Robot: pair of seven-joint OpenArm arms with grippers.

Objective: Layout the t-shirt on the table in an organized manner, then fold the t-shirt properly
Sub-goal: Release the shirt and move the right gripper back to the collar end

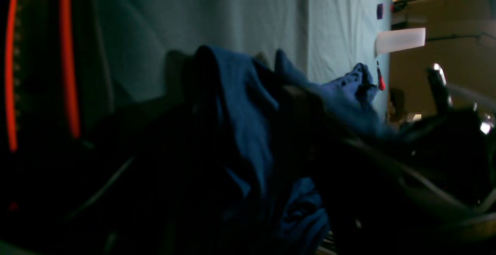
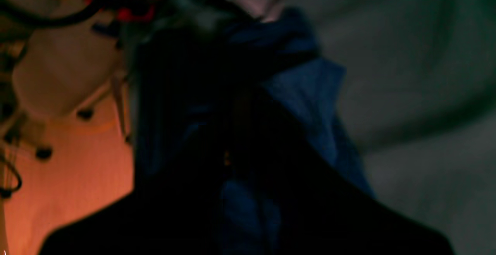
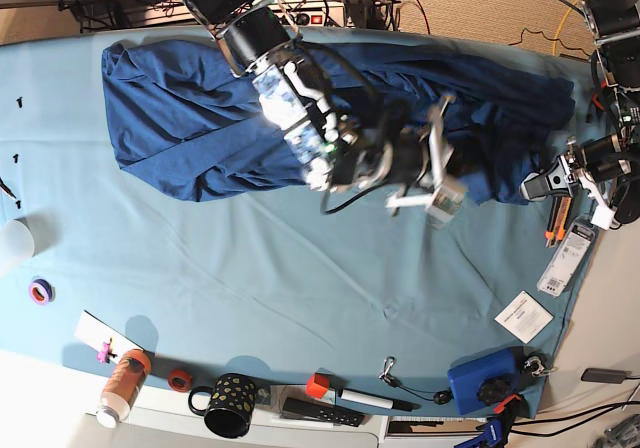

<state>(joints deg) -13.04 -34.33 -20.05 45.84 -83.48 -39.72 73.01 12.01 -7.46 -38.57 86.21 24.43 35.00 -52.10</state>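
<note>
The t-shirt (image 3: 200, 118) lies crumpled in a long band along the far side of the table (image 3: 250, 278), stretching from one end almost to the other. It is soft, limp cloth that will sag and bunch, so hems, shoulders or sleeve edges look the best holds. The right claw (image 3: 435, 183) is clenched over the band's middle, apparently pinching a fold. The left claw (image 3: 560, 180), partly open, sits at the band's end.

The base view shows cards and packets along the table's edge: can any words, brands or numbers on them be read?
None can be read.
White card at the table edge: dark print, too small.
Long packet beside it: markings blurred.
Black mug: only a pattern of dots.
T-shirt: no print visible.
</note>
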